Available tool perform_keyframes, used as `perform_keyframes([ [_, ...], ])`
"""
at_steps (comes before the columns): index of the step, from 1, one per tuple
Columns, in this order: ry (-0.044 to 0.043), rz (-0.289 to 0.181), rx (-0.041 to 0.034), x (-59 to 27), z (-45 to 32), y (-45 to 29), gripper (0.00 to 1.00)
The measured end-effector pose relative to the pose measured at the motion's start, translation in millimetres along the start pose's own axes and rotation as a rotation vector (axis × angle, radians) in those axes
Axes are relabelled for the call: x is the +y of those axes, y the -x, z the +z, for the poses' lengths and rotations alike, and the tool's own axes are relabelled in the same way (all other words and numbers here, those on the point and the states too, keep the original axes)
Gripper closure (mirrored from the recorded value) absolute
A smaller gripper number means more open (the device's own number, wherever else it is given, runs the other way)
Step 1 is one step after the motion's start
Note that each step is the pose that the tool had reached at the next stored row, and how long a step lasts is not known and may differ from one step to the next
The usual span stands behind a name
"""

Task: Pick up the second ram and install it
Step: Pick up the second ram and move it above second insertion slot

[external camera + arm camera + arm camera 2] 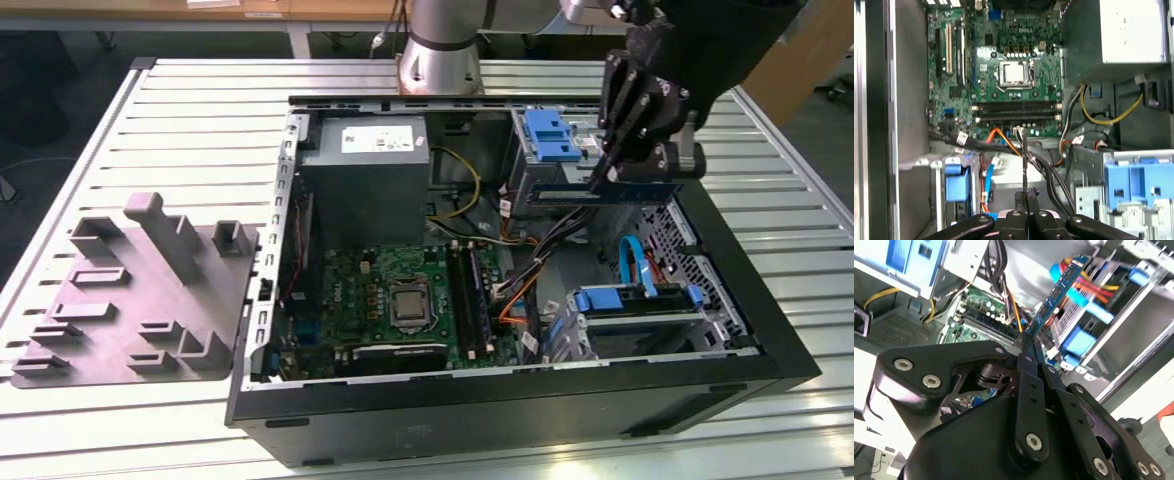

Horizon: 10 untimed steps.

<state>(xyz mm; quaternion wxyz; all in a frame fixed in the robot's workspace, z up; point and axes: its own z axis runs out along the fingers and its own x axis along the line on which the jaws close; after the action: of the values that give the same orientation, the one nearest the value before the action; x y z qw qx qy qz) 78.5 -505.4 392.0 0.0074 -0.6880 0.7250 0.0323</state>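
Item: thin bluish-green circuit-board stick (1056,295), clamped near its middle in my jaws. Risk was its long overhang snagging the orange cables (1004,142).

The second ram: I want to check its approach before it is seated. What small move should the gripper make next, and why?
Probably carry it sideways toward the motherboard before lowering. In the exterior view the gripper holds the second ram up beside the drive bay, well apart from the memory slots. In the first wrist view the stick's edge hangs over the cables, short of the slots.
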Motion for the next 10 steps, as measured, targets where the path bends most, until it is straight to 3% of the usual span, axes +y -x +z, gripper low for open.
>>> perform_keyframes([
  [4, 0.0000, 0.000, -0.0001, -13.1, -0.3, 0.7, 0.88],
  [5, 0.0000, 0.000, 0.0000, -24.7, -0.7, 1.3, 0.88],
  [10, 0.0000, 0.000, -0.0001, -40.9, -1.1, 2.2, 0.88],
])
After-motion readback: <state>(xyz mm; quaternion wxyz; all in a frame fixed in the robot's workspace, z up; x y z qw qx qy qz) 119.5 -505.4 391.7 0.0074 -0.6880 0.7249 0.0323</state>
